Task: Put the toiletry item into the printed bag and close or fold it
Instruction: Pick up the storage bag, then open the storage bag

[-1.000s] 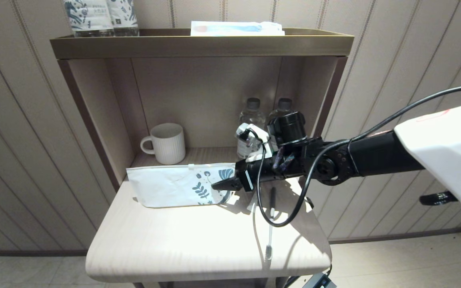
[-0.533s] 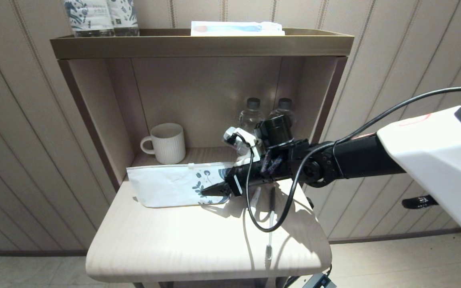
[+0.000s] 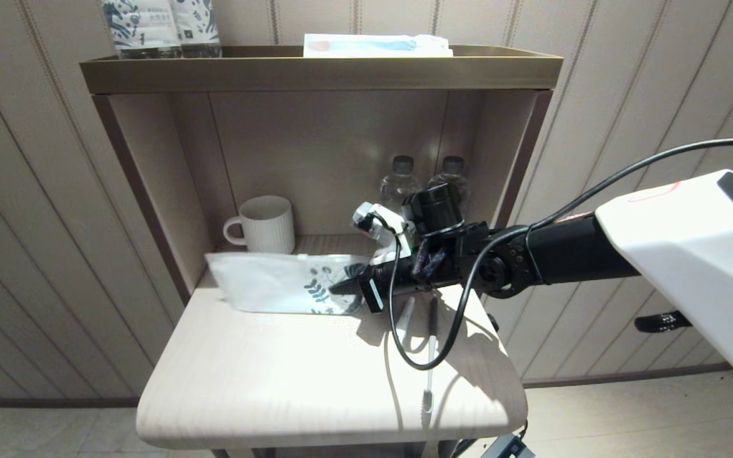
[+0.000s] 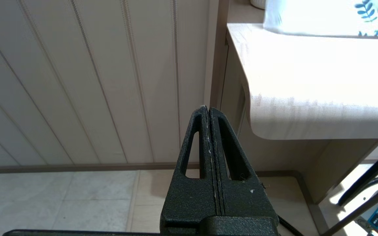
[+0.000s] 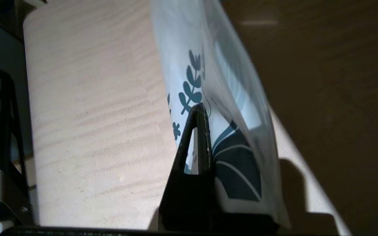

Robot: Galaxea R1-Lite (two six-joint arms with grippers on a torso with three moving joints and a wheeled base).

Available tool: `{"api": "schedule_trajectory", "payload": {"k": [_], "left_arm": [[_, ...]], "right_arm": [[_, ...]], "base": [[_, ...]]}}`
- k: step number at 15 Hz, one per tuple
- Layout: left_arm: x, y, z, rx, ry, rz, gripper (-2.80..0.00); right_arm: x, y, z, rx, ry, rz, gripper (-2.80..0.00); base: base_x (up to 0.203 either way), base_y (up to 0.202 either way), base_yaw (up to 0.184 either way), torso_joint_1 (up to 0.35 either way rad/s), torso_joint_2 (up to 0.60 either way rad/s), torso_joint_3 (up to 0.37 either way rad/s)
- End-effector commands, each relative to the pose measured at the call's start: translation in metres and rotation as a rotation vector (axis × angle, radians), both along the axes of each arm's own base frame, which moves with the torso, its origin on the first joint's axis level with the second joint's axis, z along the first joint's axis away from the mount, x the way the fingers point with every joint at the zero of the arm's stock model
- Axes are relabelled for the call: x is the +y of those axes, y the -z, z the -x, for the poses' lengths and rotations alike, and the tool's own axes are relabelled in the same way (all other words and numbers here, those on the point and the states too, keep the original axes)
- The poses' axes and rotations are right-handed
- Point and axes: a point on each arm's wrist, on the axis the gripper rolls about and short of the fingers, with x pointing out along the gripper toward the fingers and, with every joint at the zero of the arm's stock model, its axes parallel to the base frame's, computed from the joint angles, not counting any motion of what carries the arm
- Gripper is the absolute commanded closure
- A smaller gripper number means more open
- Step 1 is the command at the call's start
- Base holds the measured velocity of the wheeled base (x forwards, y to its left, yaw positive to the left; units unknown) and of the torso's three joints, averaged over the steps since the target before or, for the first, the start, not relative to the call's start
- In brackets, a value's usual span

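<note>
The printed bag (image 3: 271, 289) lies across the back of the table, white with dark blue leaves at its right end. My right gripper (image 3: 336, 289) is closing on that printed end. In the right wrist view one finger (image 5: 197, 141) lies against the bag (image 5: 208, 65), and the sheet hides the other. The toothbrush (image 3: 429, 362) lies on the table to the right of the bag, bristled head toward the front edge, outside the bag. My left gripper (image 4: 208, 109) is shut and empty, parked low beside the table's left side. The bag (image 4: 307, 19) shows far off in that view.
A white mug (image 3: 266, 227) and two clear water bottles (image 3: 399, 184) stand in the alcove behind the bag. Patterned bottles (image 3: 160, 25) and a white and light blue packet (image 3: 376, 44) sit on the top shelf. My right arm's cable (image 3: 417, 359) loops over the toothbrush.
My right gripper moved left onto the bag's printed end and is closing on it. The bag still lies on the table. The toothbrush has not moved.
</note>
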Motion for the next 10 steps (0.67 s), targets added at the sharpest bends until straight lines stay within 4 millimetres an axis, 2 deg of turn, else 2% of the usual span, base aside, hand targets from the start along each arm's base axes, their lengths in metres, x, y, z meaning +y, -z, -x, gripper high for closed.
{"api": "schedule_trajectory", "payload": {"k": [1, 4, 5, 6, 7, 10], "left_arm": [[0.000, 0.000, 0.000, 0.000, 0.000, 0.000, 0.00], [0.000, 0.000, 0.000, -0.005, -0.005, 0.000, 0.00], [0.000, -0.003, 0.001, -0.013, -0.006, -0.001, 0.00], [0.000, -0.014, 0.004, -0.049, -0.004, 0.001, 0.00], [0.000, -0.032, 0.009, -0.093, 0.002, 0.003, 0.00], [-0.001, -0.107, 0.025, -0.150, 0.061, 0.002, 0.00]], "right_arm": [[-0.002, -0.004, 0.004, -0.001, -0.003, -0.004, 0.00], [-0.017, -0.038, 0.027, -0.041, 0.004, -0.033, 0.00], [-0.026, -0.055, 0.040, -0.060, 0.010, -0.046, 0.00], [-0.036, -0.071, 0.056, -0.080, 0.018, -0.056, 0.00], [-0.046, -0.087, 0.073, -0.102, 0.026, -0.068, 0.00], [-0.085, -0.139, 0.133, -0.157, 0.044, -0.098, 0.00]], "base": [[0.000, 0.000, 0.000, 0.000, 0.00, 0.000], [0.000, 0.000, 0.000, 0.000, 0.00, 0.000], [0.000, 0.000, 0.000, 0.000, 0.00, 0.000], [0.000, 0.000, 0.000, 0.000, 0.00, 0.000], [0.000, 0.000, 0.000, 0.000, 0.00, 0.000], [0.000, 0.000, 0.000, 0.000, 0.00, 0.000]]}}
